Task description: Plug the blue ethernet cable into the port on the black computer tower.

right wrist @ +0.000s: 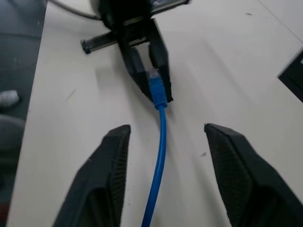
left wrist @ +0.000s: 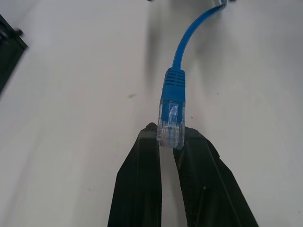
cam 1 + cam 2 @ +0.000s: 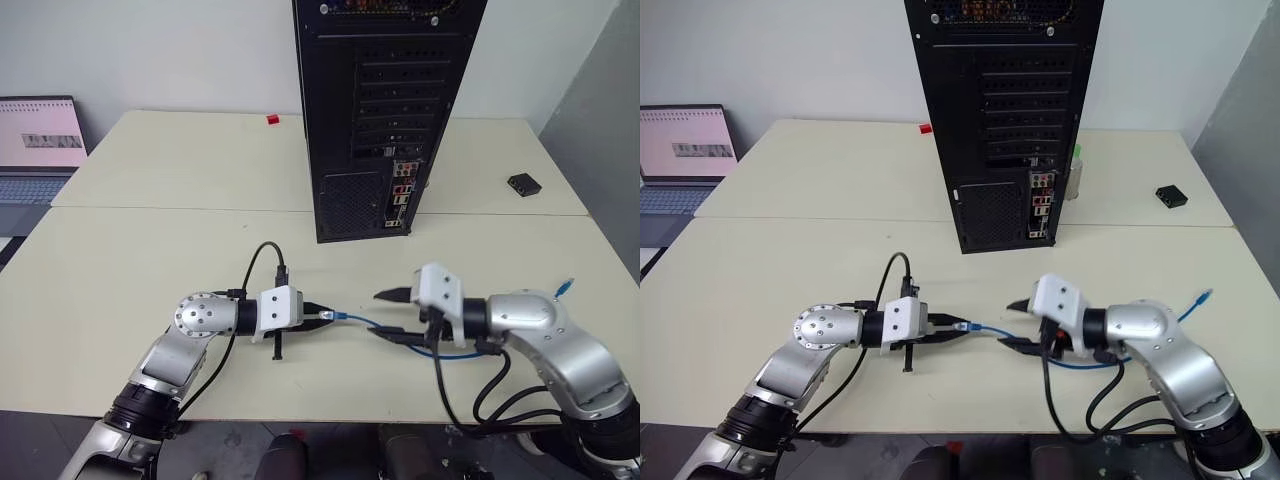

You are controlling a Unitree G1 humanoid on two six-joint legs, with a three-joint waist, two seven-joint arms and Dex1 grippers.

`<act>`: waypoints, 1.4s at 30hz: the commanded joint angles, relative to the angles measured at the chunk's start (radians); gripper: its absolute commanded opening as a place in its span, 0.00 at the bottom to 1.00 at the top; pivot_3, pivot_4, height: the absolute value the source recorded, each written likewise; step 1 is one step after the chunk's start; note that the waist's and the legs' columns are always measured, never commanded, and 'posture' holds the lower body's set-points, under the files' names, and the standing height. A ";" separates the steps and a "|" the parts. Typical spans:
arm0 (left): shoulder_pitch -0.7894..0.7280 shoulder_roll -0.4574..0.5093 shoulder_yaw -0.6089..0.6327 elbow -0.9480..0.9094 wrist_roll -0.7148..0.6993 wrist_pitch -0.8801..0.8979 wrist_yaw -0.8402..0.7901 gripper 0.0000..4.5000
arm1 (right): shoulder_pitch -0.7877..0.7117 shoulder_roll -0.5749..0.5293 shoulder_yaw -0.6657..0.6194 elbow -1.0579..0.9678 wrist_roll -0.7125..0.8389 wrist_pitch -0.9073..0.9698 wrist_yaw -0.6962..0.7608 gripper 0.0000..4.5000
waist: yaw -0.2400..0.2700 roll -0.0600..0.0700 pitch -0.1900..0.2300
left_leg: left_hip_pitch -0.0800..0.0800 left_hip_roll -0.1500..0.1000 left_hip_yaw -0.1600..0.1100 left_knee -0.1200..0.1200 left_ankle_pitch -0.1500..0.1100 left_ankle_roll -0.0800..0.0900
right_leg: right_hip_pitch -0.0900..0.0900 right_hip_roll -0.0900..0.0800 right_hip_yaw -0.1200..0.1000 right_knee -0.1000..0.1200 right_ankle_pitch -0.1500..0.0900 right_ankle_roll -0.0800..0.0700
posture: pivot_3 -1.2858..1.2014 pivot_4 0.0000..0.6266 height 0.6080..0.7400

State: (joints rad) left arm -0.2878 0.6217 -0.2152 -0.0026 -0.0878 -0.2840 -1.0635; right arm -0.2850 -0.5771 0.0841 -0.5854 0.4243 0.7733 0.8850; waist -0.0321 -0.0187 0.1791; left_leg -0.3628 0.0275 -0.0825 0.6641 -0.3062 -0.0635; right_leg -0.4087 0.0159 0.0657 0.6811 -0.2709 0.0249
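The black computer tower (image 3: 385, 110) stands upright at the middle back of the table, rear panel facing me. Its cluster of coloured connectors (image 3: 401, 195) holds the port, which I cannot single out. In front of it, my left gripper (image 3: 325, 314) is shut on the clear plug (image 2: 171, 120) of the blue ethernet cable (image 3: 365, 322). The plug tip points back toward the wrist. The cord runs right along the table, passing between the spread fingers of my right gripper (image 3: 385, 315). That gripper hangs open above the cord, not touching it. The cable's other end (image 3: 565, 288) lies at the far right.
A laptop (image 3: 40, 150) sits at the far left. A small red object (image 3: 272, 120) lies behind the tower's left side. A small black box (image 3: 523, 184) rests at the back right. Thick black robot cables (image 3: 490, 395) hang near the table's front edge.
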 commanded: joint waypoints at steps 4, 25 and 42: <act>-0.013 -0.036 0.049 0.100 0.180 -0.581 0.198 0.05 | -0.027 0.102 -0.102 -0.027 0.233 0.185 -0.117 0.75 | 0.002 0.000 0.000 | 0.000 -0.001 0.000 0.000 0.000 0.000 | 0.000 -0.001 0.000 0.000 0.000 0.000 | 0.52 0.24 1.00; -0.089 -0.037 0.073 0.267 0.518 -0.832 0.606 0.05 | -0.081 0.149 0.000 0.042 0.343 0.244 -0.234 0.75 | 0.001 0.000 0.000 | 0.000 -0.001 0.000 0.000 0.000 0.000 | 0.000 -0.001 -0.001 0.000 0.000 0.000 | 0.52 0.24 1.00; -0.080 -0.014 0.047 0.256 0.547 -0.823 0.673 0.05 | -0.089 0.173 0.034 0.078 0.307 0.190 -0.257 0.30 | 0.001 0.000 0.000 | 0.000 -0.001 0.000 0.000 0.000 0.000 | 0.000 -0.001 -0.002 0.000 0.000 0.000 | 0.52 0.24 1.00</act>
State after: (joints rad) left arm -0.3621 0.5950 -0.1633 0.2792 0.4579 -1.1001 -0.4116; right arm -0.3626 -0.4112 0.1213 -0.4970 0.7258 0.9875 0.6293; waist -0.0314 -0.0182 0.1788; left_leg -0.3630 0.0266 -0.0830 0.6640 -0.3062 -0.0634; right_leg -0.4087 0.0151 0.0640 0.6814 -0.2707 0.0253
